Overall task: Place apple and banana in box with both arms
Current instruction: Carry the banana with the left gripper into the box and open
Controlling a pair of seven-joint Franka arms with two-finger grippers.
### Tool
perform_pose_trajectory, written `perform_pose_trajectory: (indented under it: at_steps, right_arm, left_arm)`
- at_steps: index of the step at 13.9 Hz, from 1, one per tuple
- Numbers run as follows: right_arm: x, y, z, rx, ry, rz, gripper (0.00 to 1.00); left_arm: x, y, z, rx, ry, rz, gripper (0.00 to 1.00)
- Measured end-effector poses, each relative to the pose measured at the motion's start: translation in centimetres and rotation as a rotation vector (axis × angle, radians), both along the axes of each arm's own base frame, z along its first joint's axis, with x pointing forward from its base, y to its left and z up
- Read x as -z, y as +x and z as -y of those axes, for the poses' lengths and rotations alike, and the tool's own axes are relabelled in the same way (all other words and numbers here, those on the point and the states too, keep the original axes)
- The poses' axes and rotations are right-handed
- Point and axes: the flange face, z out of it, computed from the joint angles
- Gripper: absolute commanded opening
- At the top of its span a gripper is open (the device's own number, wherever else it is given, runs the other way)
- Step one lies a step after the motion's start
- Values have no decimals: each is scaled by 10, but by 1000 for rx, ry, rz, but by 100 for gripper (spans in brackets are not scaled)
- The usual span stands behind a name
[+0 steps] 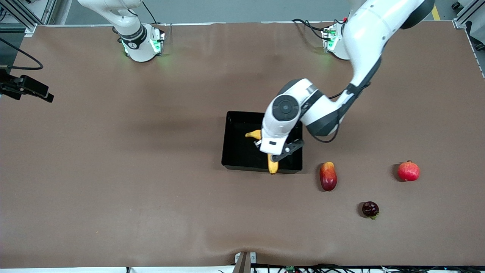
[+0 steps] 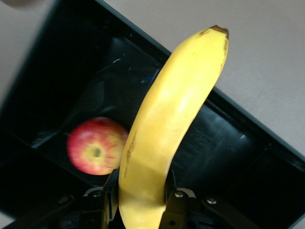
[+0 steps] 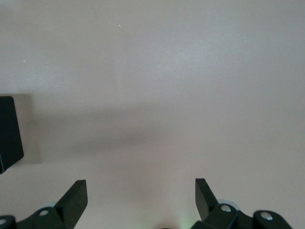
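Observation:
The black box [image 1: 238,151] sits mid-table. My left gripper [image 1: 277,151] is over the box, shut on the yellow banana [image 1: 273,166]. In the left wrist view the banana [image 2: 167,133] is clamped between the fingers [image 2: 177,202], and its tip reaches out past the box's rim [image 2: 238,138]. The apple [image 2: 96,145], red with yellow patches, lies inside the box; the left arm hides it in the front view. My right gripper [image 3: 140,183] is open and empty over bare table, with a corner of the box [image 3: 9,133] at the edge of its view. The right hand is at the left edge of the front view.
A red-yellow mango-like fruit [image 1: 328,176], a red round fruit with a crown tip [image 1: 408,171] and a small dark fruit [image 1: 370,209] lie toward the left arm's end, nearer the front camera than the box. My black right gripper [image 1: 26,88] juts in at the right arm's end.

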Motion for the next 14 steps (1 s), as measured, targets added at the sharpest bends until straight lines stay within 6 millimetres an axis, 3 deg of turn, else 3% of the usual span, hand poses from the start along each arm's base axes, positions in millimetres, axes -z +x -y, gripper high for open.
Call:
perform_pose_trajectory:
  at_steps: [4,7,9,12,13,14]
  right_arm:
    - [0,0,0,0,0,0,100]
    - [0,0,0,0,0,-1,100]
    - [0,0,0,0,0,-1,100]
    - [0,0,0,-1,0,-2,100]
    - [0,0,0,-1,0,-2,100]
    - [0,0,0,-1,0,-2,100]
  left_arm:
    - [26,-27,42,-5,19,-4,0]
    - [48,-35,55,7,-7,-6,0]
    - [76,-37,56,8,-2,-22,0]
    - [106,-45,58,16,23,-38,82]
    - [106,-44,58,16,23,-37,100]
    - [104,-42,58,13,20,-31,100]
